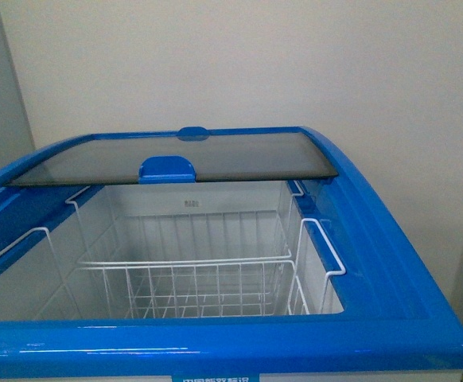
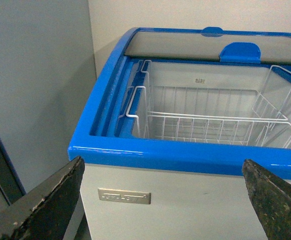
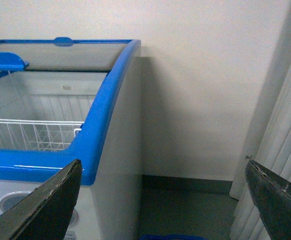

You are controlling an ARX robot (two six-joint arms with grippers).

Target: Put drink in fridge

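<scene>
The fridge (image 1: 391,263) is a white chest freezer with a blue rim, right in front of me. Its glass lid (image 1: 176,159) is slid to the back, so the near half stands open. Inside hangs a white wire basket (image 1: 188,278), and nothing shows in it. The drink is not in any view. My left gripper (image 2: 160,200) is open and empty, facing the fridge's white front wall (image 2: 185,200) below the rim. My right gripper (image 3: 163,200) is open and empty, off the fridge's right corner (image 3: 110,120) over the floor. Neither arm shows in the front view.
A plain grey cabinet (image 2: 35,90) stands to the left of the fridge. A cream wall (image 1: 295,72) runs behind it. To the right are grey floor (image 3: 185,210), a white curtain (image 3: 280,150) and the blue edge of a basket (image 3: 170,237).
</scene>
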